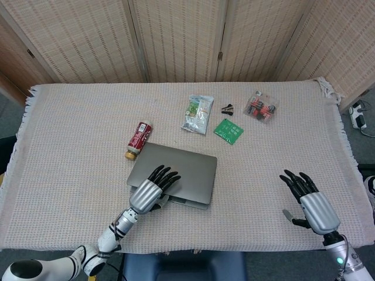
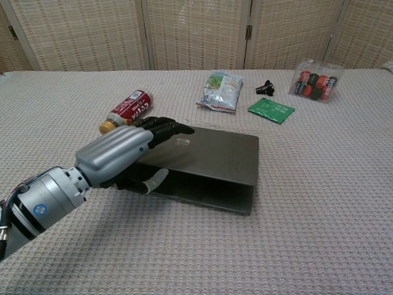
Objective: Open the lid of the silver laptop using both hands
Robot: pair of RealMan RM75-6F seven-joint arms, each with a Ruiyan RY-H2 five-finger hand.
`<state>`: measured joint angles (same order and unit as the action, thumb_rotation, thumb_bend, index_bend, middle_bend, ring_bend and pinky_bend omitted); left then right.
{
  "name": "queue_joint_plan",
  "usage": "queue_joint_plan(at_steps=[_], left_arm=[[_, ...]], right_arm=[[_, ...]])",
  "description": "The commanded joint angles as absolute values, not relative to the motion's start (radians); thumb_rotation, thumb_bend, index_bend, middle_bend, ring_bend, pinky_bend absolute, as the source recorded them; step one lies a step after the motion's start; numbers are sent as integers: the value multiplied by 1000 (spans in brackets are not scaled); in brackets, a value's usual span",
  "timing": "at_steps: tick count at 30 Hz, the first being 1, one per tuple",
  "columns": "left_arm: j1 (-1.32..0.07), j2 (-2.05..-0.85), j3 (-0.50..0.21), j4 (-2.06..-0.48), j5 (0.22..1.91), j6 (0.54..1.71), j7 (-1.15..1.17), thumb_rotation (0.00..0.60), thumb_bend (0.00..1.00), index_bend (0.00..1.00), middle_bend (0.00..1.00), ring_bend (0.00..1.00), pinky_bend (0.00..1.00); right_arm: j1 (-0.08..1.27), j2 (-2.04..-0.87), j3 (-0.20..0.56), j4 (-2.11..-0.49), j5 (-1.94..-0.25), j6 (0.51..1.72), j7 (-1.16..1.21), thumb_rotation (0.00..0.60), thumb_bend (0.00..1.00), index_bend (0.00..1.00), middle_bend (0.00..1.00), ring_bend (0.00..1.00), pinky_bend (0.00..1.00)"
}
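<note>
The silver laptop (image 1: 184, 170) (image 2: 215, 153) lies on the cloth-covered table, its lid raised a little at the near edge so that a dark gap shows beneath. My left hand (image 1: 149, 190) (image 2: 120, 157) grips the lid's near left edge, fingers flat on top and thumb tucked under it. My right hand (image 1: 310, 202) hovers open with fingers spread near the table's front right, well apart from the laptop. The chest view does not show the right hand.
A red bottle (image 1: 136, 139) (image 2: 124, 109) lies close to the laptop's far left corner. Further back are a snack packet (image 1: 197, 114) (image 2: 220, 91), a black clip (image 1: 227, 109), a green sachet (image 1: 228, 130) (image 2: 271, 109) and a clear bag of small items (image 1: 261, 106) (image 2: 316, 80).
</note>
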<state>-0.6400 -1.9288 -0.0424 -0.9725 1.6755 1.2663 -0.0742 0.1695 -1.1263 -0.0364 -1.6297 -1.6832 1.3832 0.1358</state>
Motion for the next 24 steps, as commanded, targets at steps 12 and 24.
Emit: queue_joint_plan(at_steps=[12, 24], left_arm=[[-745, -1959, -133, -932, 1653, 1254, -90, 600, 685, 116, 158, 61, 0], [-811, -1936, -176, -972, 1616, 1206, -30, 600, 687, 99, 158, 42, 0]], right_arm=[[342, -1154, -109, -1664, -1809, 1143, 221, 600, 884, 0, 71, 151, 77], [563, -1291, -20, -1653, -1703, 843, 204, 600, 909, 0, 32, 79, 0]])
